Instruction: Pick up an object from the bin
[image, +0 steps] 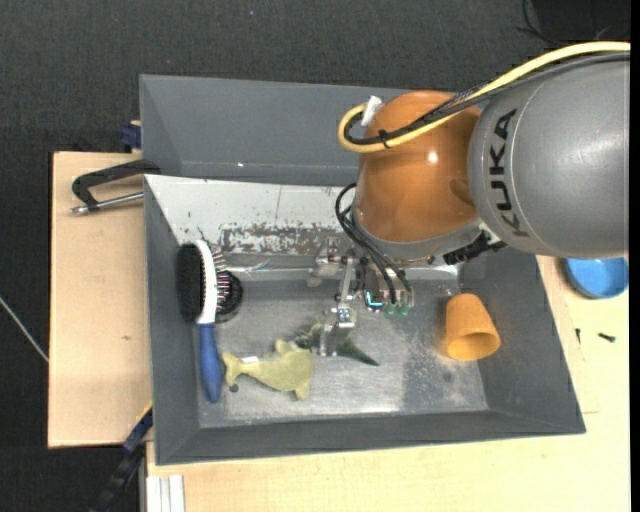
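The hand (338, 322) is held low over a small dark green toy (347, 349) lying mid-floor in the bin (300, 420), directly beneath it, long axis running left-right. Whether the hand is clenched cannot be told.

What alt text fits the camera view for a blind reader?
The arm's hand hangs low over the middle of the grey bin, right above a small dark green toy. A pale yellow fish-shaped toy lies beside that, a blue-handled hairbrush at the left, an orange cup at the right.
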